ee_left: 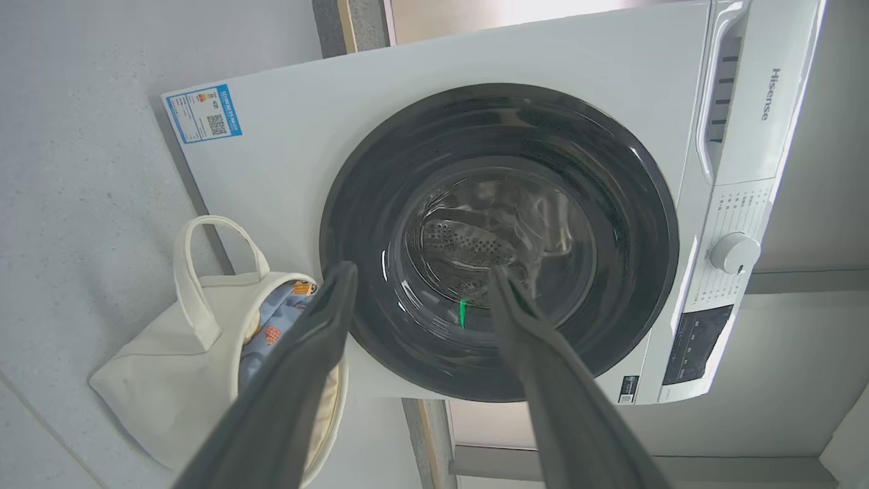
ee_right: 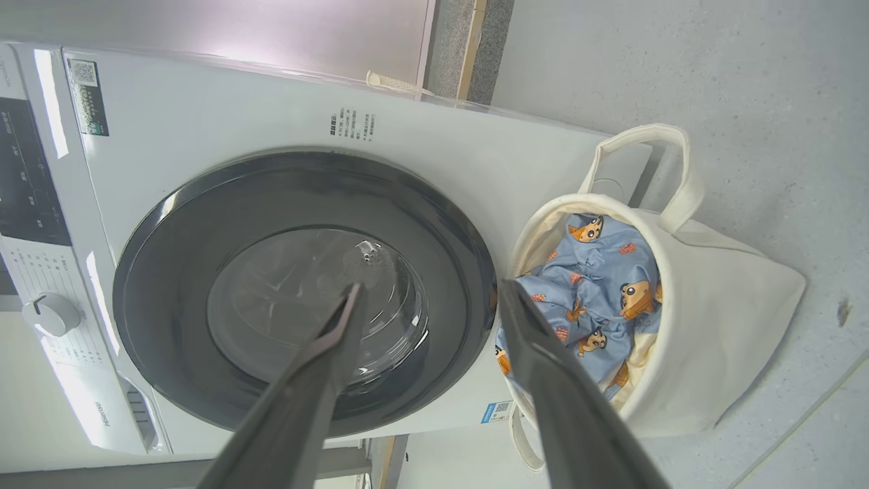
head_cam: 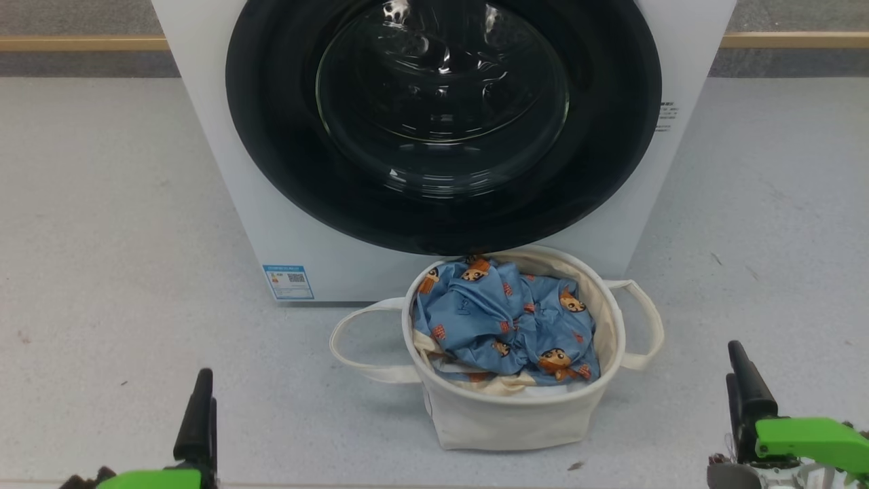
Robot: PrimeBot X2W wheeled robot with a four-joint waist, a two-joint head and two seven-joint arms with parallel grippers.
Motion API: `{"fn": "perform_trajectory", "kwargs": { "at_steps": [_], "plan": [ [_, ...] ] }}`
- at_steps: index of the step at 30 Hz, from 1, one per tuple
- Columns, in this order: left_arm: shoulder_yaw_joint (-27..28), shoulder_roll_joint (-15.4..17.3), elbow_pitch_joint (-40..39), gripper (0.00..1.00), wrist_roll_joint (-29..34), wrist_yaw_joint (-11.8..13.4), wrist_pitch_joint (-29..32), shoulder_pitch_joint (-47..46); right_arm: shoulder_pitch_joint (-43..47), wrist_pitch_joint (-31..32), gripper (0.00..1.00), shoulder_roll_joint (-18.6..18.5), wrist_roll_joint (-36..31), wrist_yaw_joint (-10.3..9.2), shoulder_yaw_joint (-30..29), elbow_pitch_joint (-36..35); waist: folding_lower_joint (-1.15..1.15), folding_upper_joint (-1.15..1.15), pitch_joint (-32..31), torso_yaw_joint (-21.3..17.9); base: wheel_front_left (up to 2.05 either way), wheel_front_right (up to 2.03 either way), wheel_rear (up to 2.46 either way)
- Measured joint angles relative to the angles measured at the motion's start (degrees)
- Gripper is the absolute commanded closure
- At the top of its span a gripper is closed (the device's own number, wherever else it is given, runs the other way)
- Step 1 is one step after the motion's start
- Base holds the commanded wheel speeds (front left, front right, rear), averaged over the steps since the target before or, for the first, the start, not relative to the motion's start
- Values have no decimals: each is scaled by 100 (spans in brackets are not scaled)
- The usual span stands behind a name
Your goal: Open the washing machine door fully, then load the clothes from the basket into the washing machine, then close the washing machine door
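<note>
**Left gripper** [ee_left: 422, 272]: jaws wide apart, holding nothing. In the left wrist view the jaws frame the lower part of the washing machine door [head_cam: 441, 102], well short of it. The basket [head_cam: 502, 421] lies off to one side, partly behind one finger.

**Right gripper** [ee_right: 431, 288]: jaws wide apart, holding nothing. In the right wrist view one finger lies across the door glass and the other across the near edge of the basket's mouth. Neither touches anything.

**Position of grippers:** in the head view they sit low at the two bottom corners, fingers pointing up. The basket is between them and further forward, apart from both.

**Basket:** upright on the floor [head_cam: 102, 238], just in front of the washing machine [head_cam: 326, 272]. Its far rim is directly below the door's lower edge, and one looped handle stands out on each side.

**Clothes** [head_cam: 502, 319]: bunched inside the basket. Blue printed fabric is on top, and cream fabric shows under it at the near rim.

**Door:** shut, its black ring flat against the white front.

**Other:** a blue sticker [head_cam: 288, 282] sits at the lower corner of the front.
</note>
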Motion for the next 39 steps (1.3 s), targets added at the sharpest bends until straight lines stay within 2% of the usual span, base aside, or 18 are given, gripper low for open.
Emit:
{"fn": "perform_trajectory", "kwargs": {
  "at_steps": [21,24,34,39],
  "plan": [
    [-78,3,-532,0,2119,0,-319,-249,-463,-325,0,-3,-2047,0,419,-410,0,0,5,51,0,0,0],
    [-165,3,-571,0,2608,18,-371,-294,-523,-375,0,-4,-2373,0,456,-432,0,0,9,65,0,0,0],
    [-550,42,-648,0,3863,261,-519,-472,-667,-520,0,-9,-3476,0,732,-489,0,0,34,107,0,0,0],
    [-787,182,-648,0,4407,534,-602,-509,-667,-619,0,-12,-3975,0,900,-438,0,0,54,121,0,0,0]
  ]
}}
